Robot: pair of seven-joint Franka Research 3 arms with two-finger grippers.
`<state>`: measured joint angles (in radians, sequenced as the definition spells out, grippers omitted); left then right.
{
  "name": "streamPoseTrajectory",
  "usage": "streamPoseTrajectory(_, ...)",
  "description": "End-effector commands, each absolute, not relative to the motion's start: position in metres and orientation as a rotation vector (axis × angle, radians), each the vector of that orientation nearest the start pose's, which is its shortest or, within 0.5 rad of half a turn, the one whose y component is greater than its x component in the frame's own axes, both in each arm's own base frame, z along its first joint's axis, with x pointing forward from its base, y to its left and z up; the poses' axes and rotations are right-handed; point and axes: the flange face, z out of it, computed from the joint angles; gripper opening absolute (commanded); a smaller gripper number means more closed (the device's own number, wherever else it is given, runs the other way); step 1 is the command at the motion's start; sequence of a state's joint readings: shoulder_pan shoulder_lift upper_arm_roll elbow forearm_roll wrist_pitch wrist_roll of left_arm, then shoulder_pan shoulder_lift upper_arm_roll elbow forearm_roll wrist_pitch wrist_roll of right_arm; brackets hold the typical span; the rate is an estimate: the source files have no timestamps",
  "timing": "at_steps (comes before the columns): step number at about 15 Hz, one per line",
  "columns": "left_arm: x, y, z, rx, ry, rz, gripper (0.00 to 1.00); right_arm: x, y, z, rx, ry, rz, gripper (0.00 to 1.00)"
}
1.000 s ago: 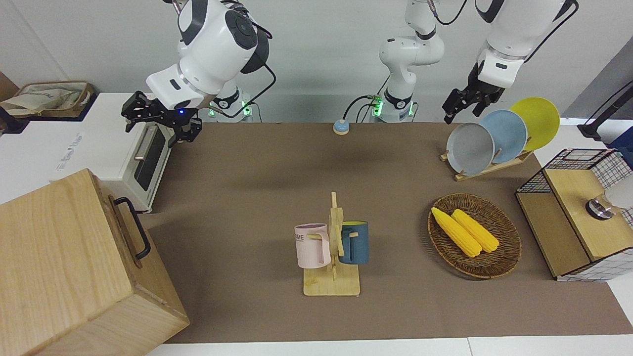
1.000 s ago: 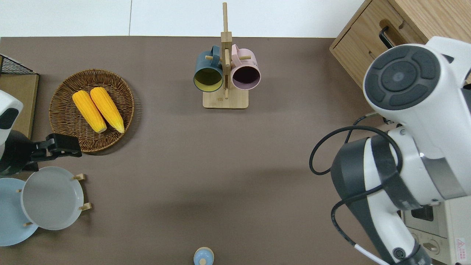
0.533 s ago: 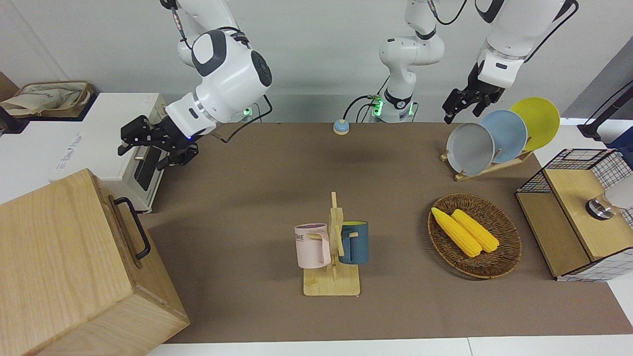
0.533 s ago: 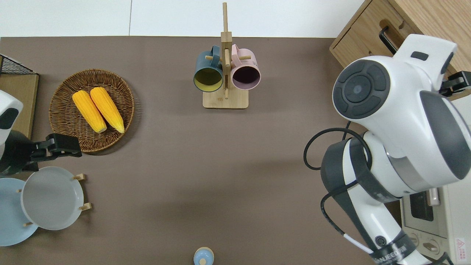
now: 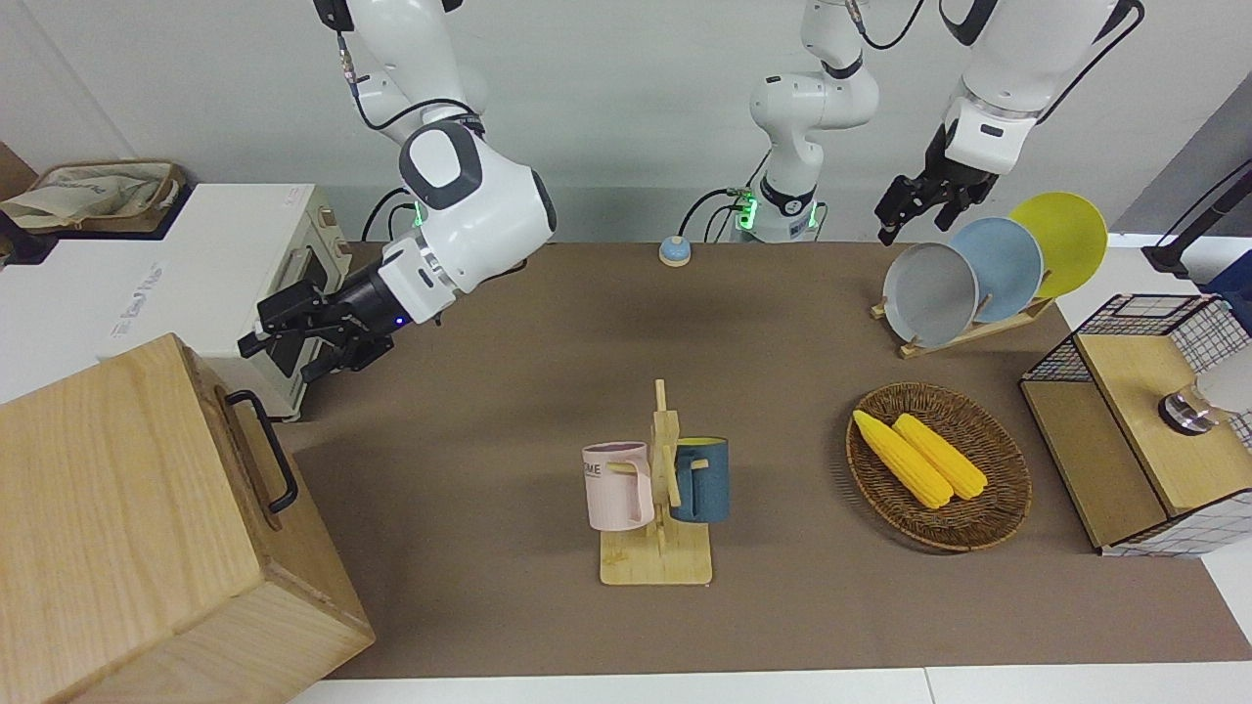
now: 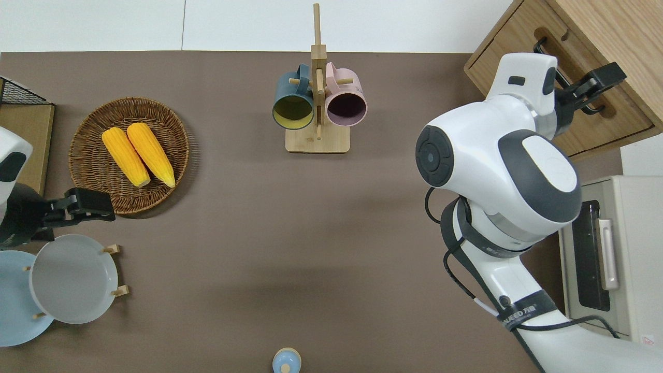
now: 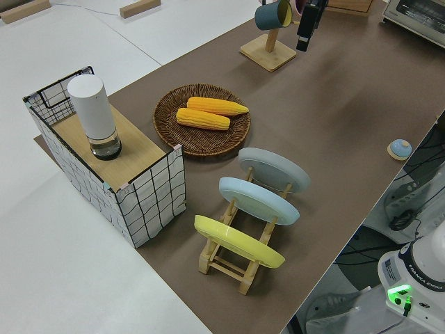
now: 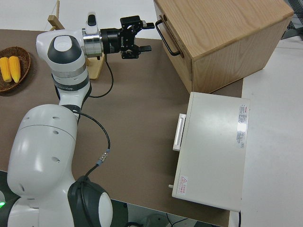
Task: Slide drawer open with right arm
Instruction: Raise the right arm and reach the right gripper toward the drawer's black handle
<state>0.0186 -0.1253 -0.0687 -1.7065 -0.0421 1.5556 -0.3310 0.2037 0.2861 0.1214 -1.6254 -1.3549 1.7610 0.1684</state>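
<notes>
The drawer (image 5: 256, 460) sits shut in the face of the pale wooden cabinet (image 5: 117, 518) at the right arm's end of the table. Its black bar handle (image 5: 266, 452) also shows in the right side view (image 8: 165, 35). The right arm (image 5: 469, 210) reaches toward it. My right gripper (image 5: 284, 354) is open and empty. In the overhead view, the right gripper (image 6: 601, 92) is over the drawer front at the end of the handle nearer to the robots. In the right side view, the right gripper (image 8: 150, 36) points at the handle with a short gap. The left arm is parked.
A white toaster oven (image 5: 196, 274) stands beside the cabinet, nearer to the robots. A wooden mug rack (image 5: 657, 499) with two mugs stands mid-table. A wicker basket (image 5: 998, 499) of corn, a plate rack (image 5: 978, 274), a wire-and-wood rack (image 5: 1144, 411) and a small bell (image 5: 674, 251) are also on the table.
The right arm has swung away from the toaster oven and lowered toward the cabinet; its gripper now faces the drawer handle. The left arm has not moved.
</notes>
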Motion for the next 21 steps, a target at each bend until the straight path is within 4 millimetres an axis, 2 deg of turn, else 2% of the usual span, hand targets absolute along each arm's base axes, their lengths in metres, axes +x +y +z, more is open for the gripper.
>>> streamPoseTrajectory(1,0.508,-0.03,0.631,-3.139,-0.439,0.056,0.99,0.654,0.122,0.492,1.701,0.569,0.255,0.983)
streamPoseTrajectory(4,0.508,-0.03,0.631,-3.139,-0.439,0.056,0.99,0.66,0.124,0.476,1.657,0.582,0.281,0.983)
streamPoseTrajectory(9,0.508,-0.03,0.631,-3.139,-0.439,0.056,0.99,0.67,0.116,0.462,1.624,0.585,0.346,0.981)
streamPoseTrajectory(12,0.508,-0.03,0.631,-3.139,-0.439,0.056,0.99,0.67,0.121,0.453,1.629,0.559,0.36,0.981)
streamPoseTrajectory(13,0.508,-0.03,0.631,-3.139,-0.439,0.056,0.99,0.668,0.128,0.454,1.635,0.555,0.364,0.981)
streamPoseTrajectory(14,0.508,-0.03,0.631,-3.139,-0.439,0.056,0.99,0.662,0.143,0.453,1.629,0.552,0.368,0.981)
streamPoseTrajectory(17,0.508,-0.03,0.631,-3.139,-0.439,0.056,0.99,0.652,0.166,0.455,1.597,0.52,0.347,0.981)
streamPoseTrajectory(21,0.507,-0.03,0.631,-3.139,-0.439,0.058,0.99,0.645,0.187,0.431,1.591,0.501,0.357,0.981)
